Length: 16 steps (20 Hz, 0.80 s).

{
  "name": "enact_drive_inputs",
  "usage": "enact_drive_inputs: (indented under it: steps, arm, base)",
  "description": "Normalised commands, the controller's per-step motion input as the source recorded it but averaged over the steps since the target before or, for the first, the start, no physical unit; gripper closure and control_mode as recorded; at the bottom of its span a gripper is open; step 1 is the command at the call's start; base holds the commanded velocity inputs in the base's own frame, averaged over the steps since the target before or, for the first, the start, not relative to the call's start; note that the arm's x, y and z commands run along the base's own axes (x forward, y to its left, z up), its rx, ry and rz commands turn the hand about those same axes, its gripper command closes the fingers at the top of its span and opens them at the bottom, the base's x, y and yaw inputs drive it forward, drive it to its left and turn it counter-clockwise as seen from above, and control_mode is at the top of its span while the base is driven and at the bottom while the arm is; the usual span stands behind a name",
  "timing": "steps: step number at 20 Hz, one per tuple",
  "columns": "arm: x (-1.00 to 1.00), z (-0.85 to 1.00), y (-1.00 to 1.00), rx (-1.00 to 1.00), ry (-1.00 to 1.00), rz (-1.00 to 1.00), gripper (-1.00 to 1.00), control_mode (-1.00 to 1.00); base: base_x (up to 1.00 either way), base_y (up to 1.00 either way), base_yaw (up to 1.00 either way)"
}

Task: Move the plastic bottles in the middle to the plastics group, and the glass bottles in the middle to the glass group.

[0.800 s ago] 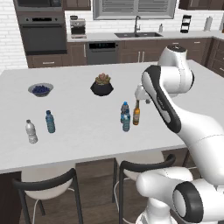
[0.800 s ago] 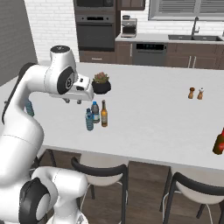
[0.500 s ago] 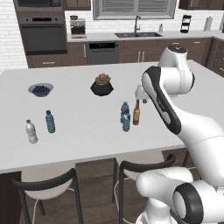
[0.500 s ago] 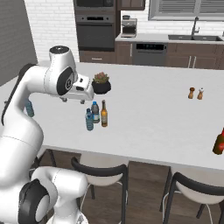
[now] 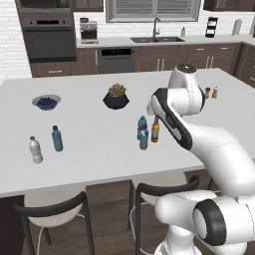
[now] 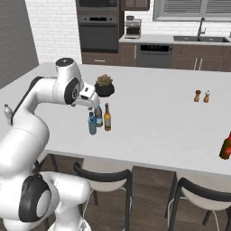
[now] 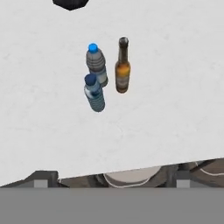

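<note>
A: How is the gripper point(image 7: 111, 179) set?

B: Its fingers are spread wide, holding and touching nothing. It hangs above the three middle bottles, looking down at them.

A: And the arm?

B: It bends over the white island point(image 5: 89, 134), elbow high, hand low above the cluster.

A: Where are the bottles?

B: The two water bottles point(image 7: 95, 78) stand close together; the amber bottle point(image 7: 122, 68) is just beside them. The plastics pair point(image 5: 46, 143) and the small brown pair point(image 6: 202, 96) stand well apart at opposite ends.

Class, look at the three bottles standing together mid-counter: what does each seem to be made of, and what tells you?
Amber bottle: probably glass, glossy brown with a dark slim neck. Two water bottles: likely plastic, see-through bluish, ribbed, with blue screw caps. It is a render, so these are guesses.
</note>
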Motion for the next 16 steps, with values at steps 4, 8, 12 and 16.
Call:
enact_drive_inputs:
  steps: [4,8,12,16]
  arm:
    - [0.73,-0.45,0.26,0.00,-0.09,0.00,-1.00,-1.00]
    - [0.36,-0.39,0.30,0.00,-0.10,0.00,-1.00,-1.00]
    - [0.04,-0.34,0.18,0.00,-0.01,0.00,-1.00,-1.00]
    - [0.19,-0.32,0.00,0.00,0.00,0.00,-1.00,-1.00]
  base:
    - [0.00,0.00,0.00]
    - [0.00,0.00,0.00]
    - [0.00,0.00,0.00]
    - [0.00,0.00,0.00]
